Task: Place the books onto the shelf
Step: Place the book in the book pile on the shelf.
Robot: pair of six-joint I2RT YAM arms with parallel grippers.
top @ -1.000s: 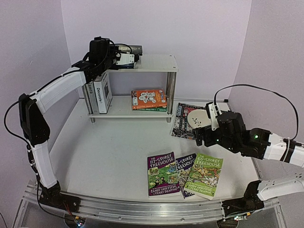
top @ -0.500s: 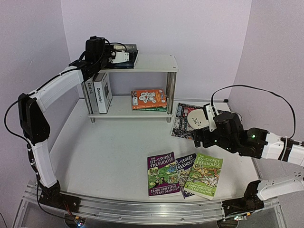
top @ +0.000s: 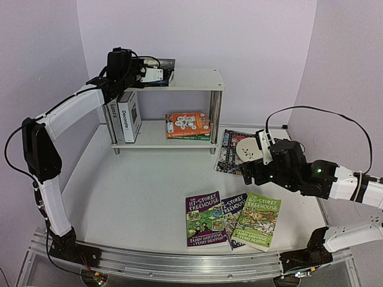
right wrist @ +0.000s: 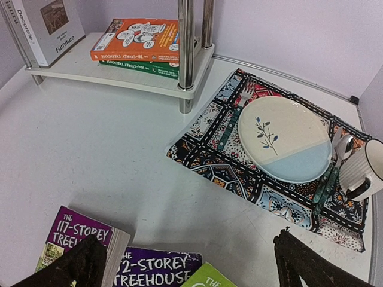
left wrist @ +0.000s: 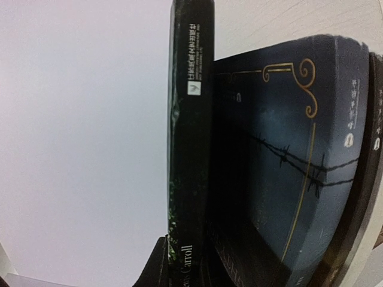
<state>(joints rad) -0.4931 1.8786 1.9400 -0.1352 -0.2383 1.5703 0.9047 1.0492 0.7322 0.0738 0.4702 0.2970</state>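
Looking at three Treehouse paperbacks flat on the bench, lower centre-right of the top view, just below the wide-spread right claw, long sides running bottom-to-top. Way closer to it than to the left claw, busy pinching a dark book atop the shelf, upper left.

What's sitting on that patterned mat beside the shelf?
A cream-and-blue plate, a fork beside it, a white mug and more cutlery. The part of the mat under the plate is hidden.
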